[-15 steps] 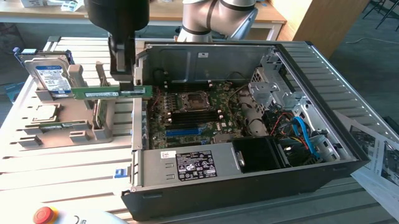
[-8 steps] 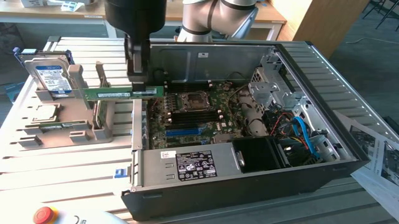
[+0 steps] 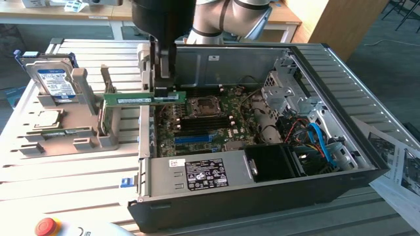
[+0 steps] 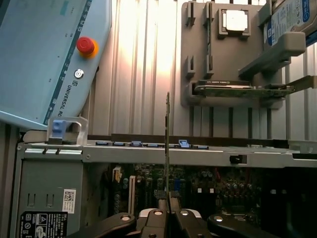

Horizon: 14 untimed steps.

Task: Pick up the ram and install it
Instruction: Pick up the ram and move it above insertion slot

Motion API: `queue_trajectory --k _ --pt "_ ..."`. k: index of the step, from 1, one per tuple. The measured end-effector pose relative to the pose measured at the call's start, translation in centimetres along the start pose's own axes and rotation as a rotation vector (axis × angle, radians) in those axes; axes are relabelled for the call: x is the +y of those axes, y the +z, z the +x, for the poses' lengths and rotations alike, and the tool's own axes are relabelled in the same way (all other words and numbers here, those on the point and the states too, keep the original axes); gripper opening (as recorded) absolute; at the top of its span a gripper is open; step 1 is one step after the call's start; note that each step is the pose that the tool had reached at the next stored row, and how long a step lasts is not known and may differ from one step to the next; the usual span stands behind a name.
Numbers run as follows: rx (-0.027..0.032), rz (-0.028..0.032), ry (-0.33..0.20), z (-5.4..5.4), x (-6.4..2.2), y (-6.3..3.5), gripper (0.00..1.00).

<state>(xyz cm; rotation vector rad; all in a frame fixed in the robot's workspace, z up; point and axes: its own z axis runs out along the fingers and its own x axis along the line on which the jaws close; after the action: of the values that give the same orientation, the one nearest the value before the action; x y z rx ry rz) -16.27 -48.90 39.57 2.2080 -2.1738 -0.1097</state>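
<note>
Edge-on ram (image 4: 167, 144), one end hidden in the tight pincer (image 4: 169, 212)

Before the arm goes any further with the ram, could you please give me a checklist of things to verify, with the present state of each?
1. Grip: the gripper is shut on the ram: ok.
2. Ram level, as seen in the exterior view: ok.
3. Ram free of the grey holder: ok, the wrist view shows a gap between them.
4. Ram over the motherboard: not ok, it hangs across the case's side wall, partly outside the case.
5. Whether the slot latches are open: cannot tell.
</note>
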Motion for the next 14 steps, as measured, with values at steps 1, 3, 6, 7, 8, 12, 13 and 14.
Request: queue_trajectory --k 1,3,6,7,8,12,13,14 --pt "-0.0003 -0.0004 0.000 0.1 -0.31 -0.02 0.12" --pt "-0.0009 -0.0014 0.000 0.2 -0.98 -0.08 0.12" --pt "-0.0020 -0.0032 0.000 0.3 -1.96 -0.17 0.12" --pt "-0.0025 -0.0036 0.000 0.4 -2.30 -0.19 0.12" --pt "-0.0030 -0.0041 0.000 0.5 -2.63 -0.22 0.12" --pt "-0.0050 -0.0059 0.000 0.7 -3.93 -0.33 0.12" --pt "-0.0056 -0.0062 0.000 0.8 -4.25 -0.35 0.12" --pt "-0.0060 -0.0065 0.000 0.8 -4.56 -0.38 0.12"
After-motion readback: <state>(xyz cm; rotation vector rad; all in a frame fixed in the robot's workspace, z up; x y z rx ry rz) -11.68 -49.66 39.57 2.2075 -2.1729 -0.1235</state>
